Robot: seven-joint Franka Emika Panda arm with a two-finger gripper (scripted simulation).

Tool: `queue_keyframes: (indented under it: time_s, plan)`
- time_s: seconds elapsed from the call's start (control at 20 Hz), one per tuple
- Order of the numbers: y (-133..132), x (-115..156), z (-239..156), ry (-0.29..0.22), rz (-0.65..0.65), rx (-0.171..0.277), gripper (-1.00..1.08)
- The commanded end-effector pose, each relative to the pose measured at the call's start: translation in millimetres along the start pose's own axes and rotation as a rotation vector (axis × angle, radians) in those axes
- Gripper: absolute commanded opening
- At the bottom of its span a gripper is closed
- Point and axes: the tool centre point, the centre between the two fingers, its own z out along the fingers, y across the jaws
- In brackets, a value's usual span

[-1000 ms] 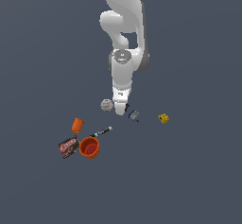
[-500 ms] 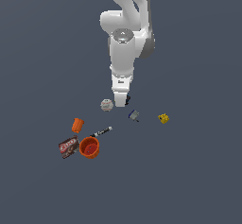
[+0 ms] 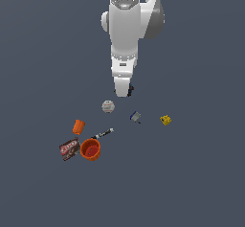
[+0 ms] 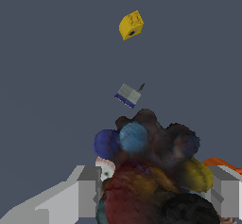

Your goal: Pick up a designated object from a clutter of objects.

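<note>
Tool [image 4: 151, 194] clamped on dark lumpy item [image 4: 151, 171] — raised above the floor, whitish ball [image 3: 108, 107] below

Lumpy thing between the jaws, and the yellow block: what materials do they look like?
Lumpy item: looks like a matte, bumpy cluster, dark with blue, red and yellow blobs; possibly plastic or rubber, but the render leaves it open. Yellow block: smooth, flat faces with a dark round hole, probably painted wood or plastic.
</note>
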Motion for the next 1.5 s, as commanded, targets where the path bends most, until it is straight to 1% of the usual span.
queue_keyframes:
  time_s: [0.0,0.55,0.8,1.1,1.45]
  plan:
    - [3,0,-23,0.0,0.0,0.0,-1.0]
    - [22,2,-124,-0.003,0.003,0.002,-1.0]
    - [31,2,-159,-0.005,0.005,0.004,-1.0]
    - [38,3,-187,-0.006,0.006,0.004,-1.0]
    - [42,3,-199,-0.006,0.006,0.004,-1.0]
